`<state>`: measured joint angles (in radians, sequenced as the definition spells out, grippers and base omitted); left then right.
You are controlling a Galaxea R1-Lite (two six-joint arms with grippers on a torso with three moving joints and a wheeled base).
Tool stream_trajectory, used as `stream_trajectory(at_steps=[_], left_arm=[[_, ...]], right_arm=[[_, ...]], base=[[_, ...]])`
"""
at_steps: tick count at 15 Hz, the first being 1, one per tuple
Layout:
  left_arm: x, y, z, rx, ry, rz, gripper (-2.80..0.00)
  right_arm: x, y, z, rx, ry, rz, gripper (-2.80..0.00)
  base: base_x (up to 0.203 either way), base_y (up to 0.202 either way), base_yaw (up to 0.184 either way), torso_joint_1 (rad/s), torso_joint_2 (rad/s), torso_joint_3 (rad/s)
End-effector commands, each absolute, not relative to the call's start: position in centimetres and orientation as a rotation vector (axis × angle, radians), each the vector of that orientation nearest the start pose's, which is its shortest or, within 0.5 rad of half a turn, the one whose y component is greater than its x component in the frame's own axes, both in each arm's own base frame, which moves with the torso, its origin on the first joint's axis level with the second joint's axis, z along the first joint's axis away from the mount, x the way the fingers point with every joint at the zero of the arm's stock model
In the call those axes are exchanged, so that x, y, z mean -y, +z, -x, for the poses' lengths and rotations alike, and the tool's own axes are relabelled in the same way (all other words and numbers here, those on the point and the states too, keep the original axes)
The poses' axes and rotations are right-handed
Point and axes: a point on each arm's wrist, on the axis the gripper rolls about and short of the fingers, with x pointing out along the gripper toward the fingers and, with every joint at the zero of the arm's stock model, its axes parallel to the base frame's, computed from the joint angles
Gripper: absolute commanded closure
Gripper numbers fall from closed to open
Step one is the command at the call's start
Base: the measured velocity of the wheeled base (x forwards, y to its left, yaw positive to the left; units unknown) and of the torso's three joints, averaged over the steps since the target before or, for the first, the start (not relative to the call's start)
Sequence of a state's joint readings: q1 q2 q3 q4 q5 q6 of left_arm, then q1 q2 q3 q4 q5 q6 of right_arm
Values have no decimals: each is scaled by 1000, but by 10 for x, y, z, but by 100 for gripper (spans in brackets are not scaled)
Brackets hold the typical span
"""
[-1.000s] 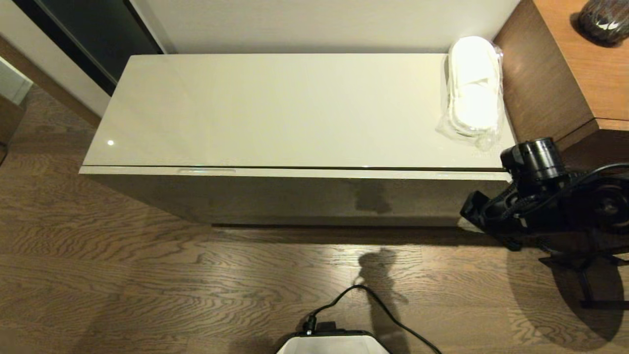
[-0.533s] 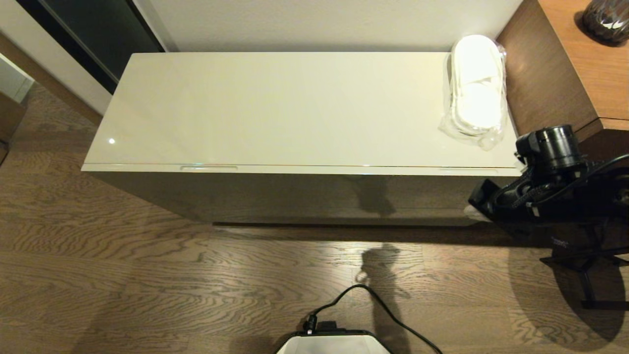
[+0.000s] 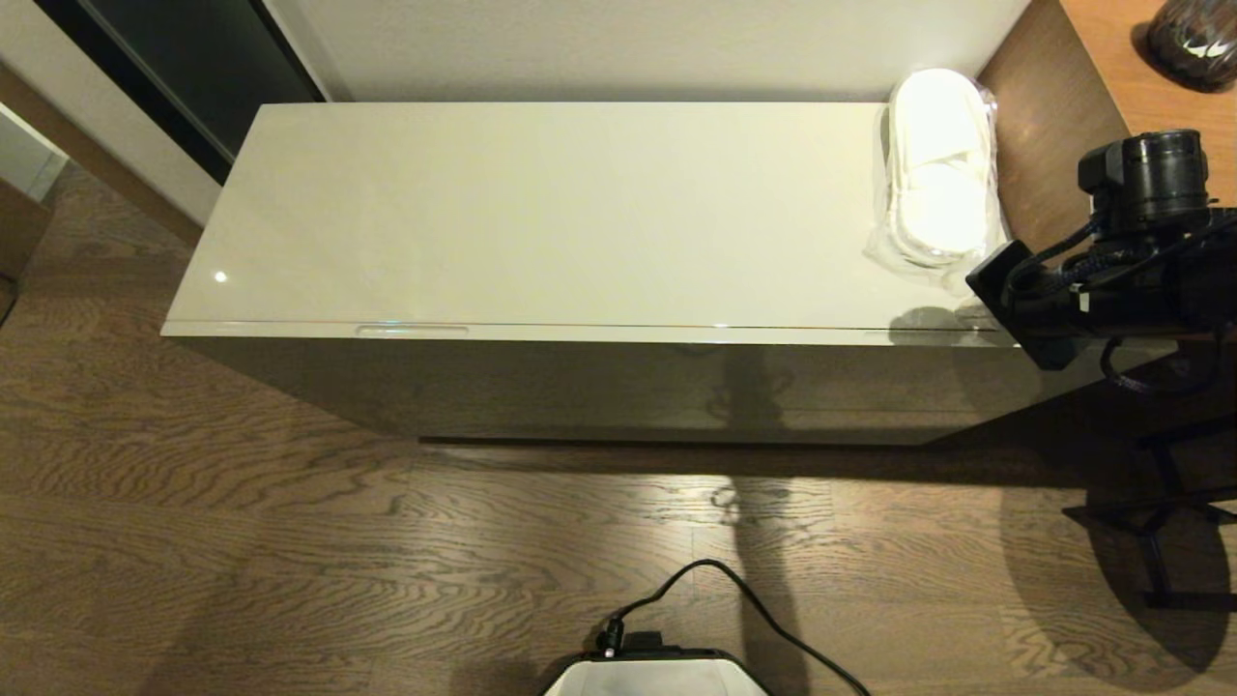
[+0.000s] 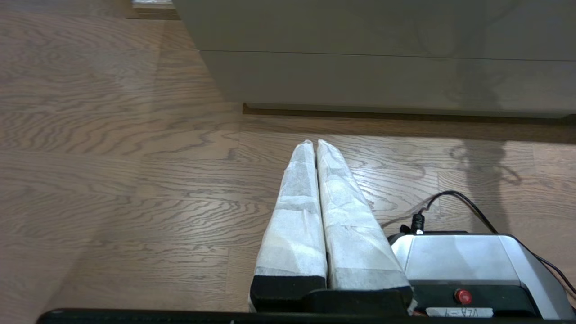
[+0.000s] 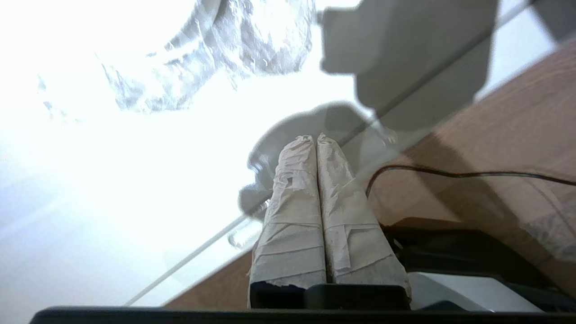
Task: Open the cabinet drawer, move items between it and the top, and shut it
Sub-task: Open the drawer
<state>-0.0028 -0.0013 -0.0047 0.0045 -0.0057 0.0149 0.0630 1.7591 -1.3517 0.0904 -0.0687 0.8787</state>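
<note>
At the left of the head view, the top [image 3: 541,213] spans the frame as a long cream slab. The cabinet drawer [image 3: 580,333] sits closed beneath its front edge, with a recessed slot [image 3: 411,331] visible at lower left of the slab.

The left end effector [image 4: 315,143] is parked low over the wood floor [image 4: 112,180], fingers pressed together, gripping nothing; it is well apart from the cabinet.

At upper right of the head view, the slippers [image 3: 935,169], in clear wrap, lie on the right end of the top, long axis running from the front edge toward the wall.

At far right, the right end effector [image 5: 314,137] hovers at the top's front right corner, fingers closed and empty. The slippers lie just beyond it toward the wall, so the right arm is the nearer one.
</note>
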Motion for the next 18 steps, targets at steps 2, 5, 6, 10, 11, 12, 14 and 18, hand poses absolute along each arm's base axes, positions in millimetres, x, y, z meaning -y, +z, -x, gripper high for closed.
stream_trajectory(at_steps=[2, 5, 6, 10, 11, 12, 14, 18], left_arm=[[0, 76, 23, 2, -9, -15, 0], [0, 76, 23, 2, -9, -15, 0], [0, 76, 23, 2, -9, -15, 0], [0, 76, 23, 2, -8, -15, 0], [0, 76, 23, 2, -9, -15, 0], [0, 76, 23, 2, -9, -15, 0], [0, 76, 23, 2, -9, -15, 0], [0, 76, 23, 2, -9, -14, 0]], right_arm=[[-20, 238, -345, -474, -239, -841, 0], [-20, 235, -347, -484, -247, -857, 0], [-21, 234, -347, -486, -246, -858, 0], [-26, 228, -345, -522, -246, -854, 0], [-28, 226, -344, -540, -249, -849, 0], [-28, 223, -343, -556, -253, -847, 0], [-27, 208, -341, -606, -267, -836, 0], [-27, 182, -343, -684, -302, -814, 0]], base=[[0, 0, 0, 0, 0, 0], [0, 0, 0, 0, 0, 0], [0, 0, 0, 0, 0, 0], [0, 0, 0, 0, 0, 0], [0, 0, 0, 0, 0, 0], [0, 0, 0, 0, 0, 0], [0, 0, 0, 0, 0, 0], [0, 0, 0, 0, 0, 0]])
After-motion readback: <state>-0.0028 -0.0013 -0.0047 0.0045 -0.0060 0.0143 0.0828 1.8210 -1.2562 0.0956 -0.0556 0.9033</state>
